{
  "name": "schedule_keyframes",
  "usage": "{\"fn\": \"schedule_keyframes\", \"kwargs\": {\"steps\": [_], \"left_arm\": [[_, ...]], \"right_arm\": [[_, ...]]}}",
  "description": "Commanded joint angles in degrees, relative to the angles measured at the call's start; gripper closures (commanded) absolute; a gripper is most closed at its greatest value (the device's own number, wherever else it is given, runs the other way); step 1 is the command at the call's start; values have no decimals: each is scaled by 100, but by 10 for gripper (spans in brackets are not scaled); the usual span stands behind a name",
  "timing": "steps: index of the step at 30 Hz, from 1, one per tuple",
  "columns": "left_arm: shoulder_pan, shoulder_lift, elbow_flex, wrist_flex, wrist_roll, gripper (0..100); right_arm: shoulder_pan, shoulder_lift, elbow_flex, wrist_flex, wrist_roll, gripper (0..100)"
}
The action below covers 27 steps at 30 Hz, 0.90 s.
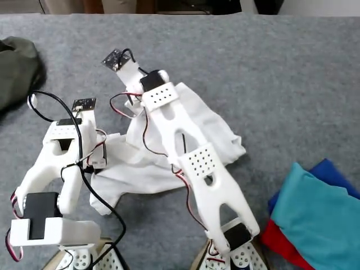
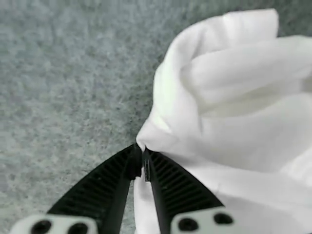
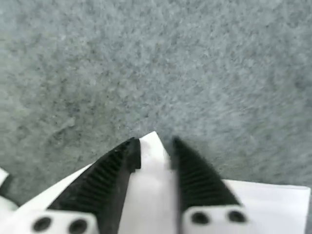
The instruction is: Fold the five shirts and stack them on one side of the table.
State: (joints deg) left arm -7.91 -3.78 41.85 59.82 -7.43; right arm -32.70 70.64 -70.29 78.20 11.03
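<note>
A grey cover (image 1: pixel 270 67) with a short, felt-like nap lies flat over the whole table, mottled light and dark; its far edge (image 1: pixel 185 13) runs straight across at twelve o'clock in the high view; beyond that edge is a thin strip of room; at eleven o'clock there is a tan panel (image 1: pixel 62 5) with a brown, perhaps wooden, upright (image 1: pixel 93 5) beside it; near twelve o'clock sits a black mass (image 1: pixel 202 5), too cropped to identify; at one o'clock a pale surface (image 1: pixel 320 5) reaches the corner; both wrist views show the same grey nap close up.
</note>
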Motion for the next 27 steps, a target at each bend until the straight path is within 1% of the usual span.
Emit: {"fn": "schedule_keyframes", "kwargs": {"steps": [1, 3, 7, 13, 17, 23, 27], "left_arm": [[-123, -110, 9, -185, 62, 981], [-123, -110, 9, -185, 62, 981], [-123, -110, 9, -185, 62, 981], [-123, -110, 0, -185, 62, 981], [-123, -110, 0, -185, 62, 981], [-167, -119, -44, -167, 149, 981], [-378, -400, -492, 105, 255, 981]], "right_arm": [[48, -13, -259, 70, 0, 984], [66, -13, -259, 70, -79, 984], [198, -57, -338, 149, -545, 984], [347, -145, -1534, 818, -941, 993], [365, -154, -2527, 1275, -976, 993], [382, -620, -2501, 1626, -967, 993], [409, -1138, -2527, 1846, -967, 993]]}}
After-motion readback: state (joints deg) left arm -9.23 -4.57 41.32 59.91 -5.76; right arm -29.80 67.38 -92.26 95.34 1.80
